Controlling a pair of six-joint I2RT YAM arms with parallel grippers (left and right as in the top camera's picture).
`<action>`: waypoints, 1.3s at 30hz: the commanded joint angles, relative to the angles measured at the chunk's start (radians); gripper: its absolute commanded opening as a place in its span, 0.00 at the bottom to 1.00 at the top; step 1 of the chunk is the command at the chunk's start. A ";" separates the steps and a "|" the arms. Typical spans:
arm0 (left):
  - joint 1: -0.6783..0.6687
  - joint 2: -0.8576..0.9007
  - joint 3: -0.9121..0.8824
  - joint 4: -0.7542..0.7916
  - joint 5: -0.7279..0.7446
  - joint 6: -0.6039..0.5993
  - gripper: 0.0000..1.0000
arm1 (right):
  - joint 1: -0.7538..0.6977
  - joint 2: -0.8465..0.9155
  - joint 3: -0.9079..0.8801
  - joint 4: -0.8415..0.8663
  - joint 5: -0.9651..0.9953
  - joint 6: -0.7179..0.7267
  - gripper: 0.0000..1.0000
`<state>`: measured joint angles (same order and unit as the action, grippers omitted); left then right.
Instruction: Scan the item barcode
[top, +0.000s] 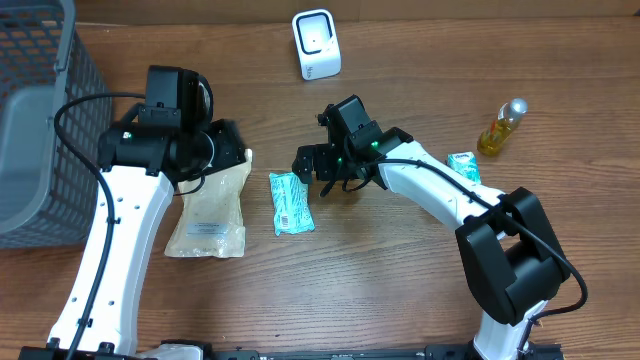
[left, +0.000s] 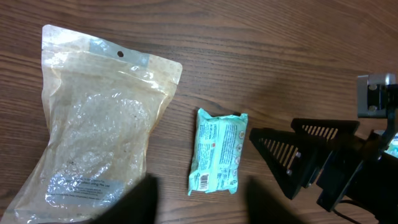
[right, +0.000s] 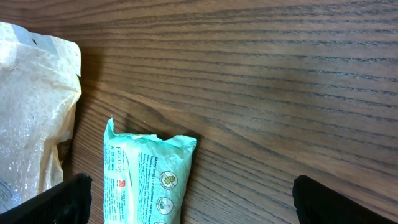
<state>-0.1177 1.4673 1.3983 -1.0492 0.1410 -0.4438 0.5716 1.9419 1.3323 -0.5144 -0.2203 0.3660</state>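
A mint-green wipes pack (top: 291, 203) lies flat on the wooden table, its barcode (left: 200, 181) facing up at one end. My right gripper (top: 310, 165) hovers just beyond the pack's far end, open; in the right wrist view (right: 199, 208) the pack (right: 146, 180) lies between the dark fingertips (right: 68, 199), nearer the left one. My left gripper (top: 232, 155) is above the top of a clear pouch (top: 210, 210). Its blurred fingers (left: 140, 202) stand apart with the pack's barcode end (left: 217, 152) between them, untouched. The white scanner (top: 316, 45) stands at the back.
A grey basket (top: 40, 130) fills the far left. A yellow bottle (top: 502, 127) and a small green packet (top: 463, 166) lie at the right. The clear pouch (left: 93, 137) lies just left of the wipes pack. The right arm's black gripper (left: 323, 162) shows in the left wrist view.
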 joint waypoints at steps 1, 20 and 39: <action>-0.023 0.025 -0.040 0.005 -0.018 0.001 0.20 | 0.002 0.005 -0.004 0.008 0.011 0.001 1.00; -0.153 0.298 -0.106 -0.015 -0.010 0.002 0.04 | 0.002 0.005 -0.004 0.004 0.010 0.001 0.47; -0.185 0.392 -0.106 0.172 -0.006 0.001 0.06 | 0.002 0.005 -0.004 -0.109 -0.146 0.006 0.07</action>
<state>-0.2951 1.8454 1.2972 -0.9077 0.1349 -0.4423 0.5720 1.9423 1.3312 -0.6052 -0.3080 0.3691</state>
